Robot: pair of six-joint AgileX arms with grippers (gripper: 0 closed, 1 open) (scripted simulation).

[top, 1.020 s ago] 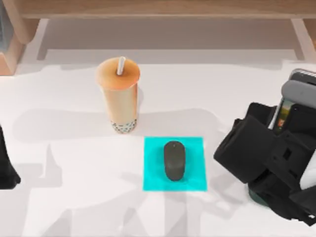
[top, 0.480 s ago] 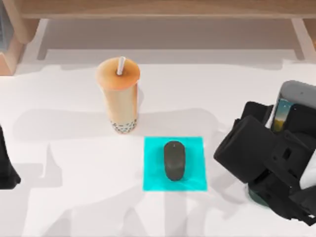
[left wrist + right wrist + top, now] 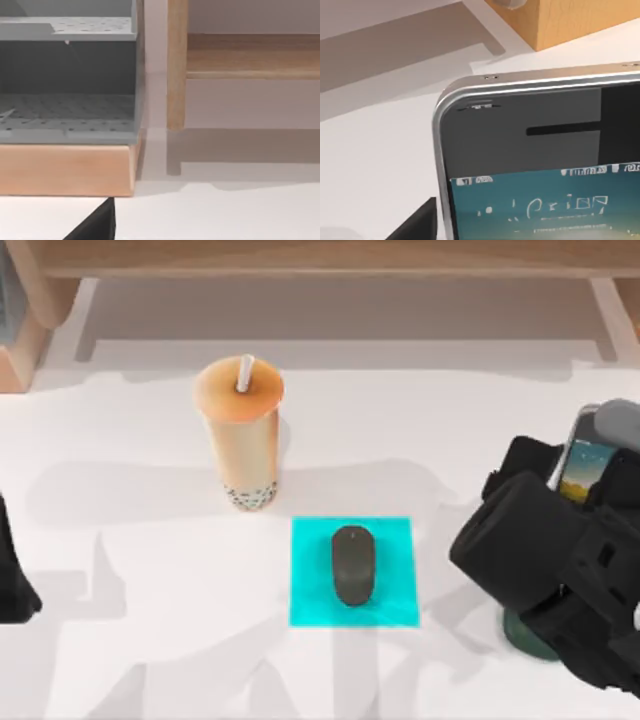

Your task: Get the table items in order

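The smartphone is standing tilted at the right edge of the table, well to the right of the cyan pad, its colourful screen partly showing behind the black bulk of the right arm. The right gripper is sitting right against the phone, above a dark green stand whose round base is peeking out below the arm; whether its fingers are gripping the phone or standing apart cannot be told. The mouse is lying lengthwise in the middle of the pad. The bubble tea cup is standing upright just beyond the pad's upper left corner, its white straw poking up.

The right wrist view is showing what the top view is hiding: the smartphone up close, with its rounded silver frame, dark upper bezel and teal screen, and a wooden block on the table behind it. The left wrist view is looking at a wooden shelf with grey perforated trays. The left arm is sitting parked at the table's left edge, far left of the pad.
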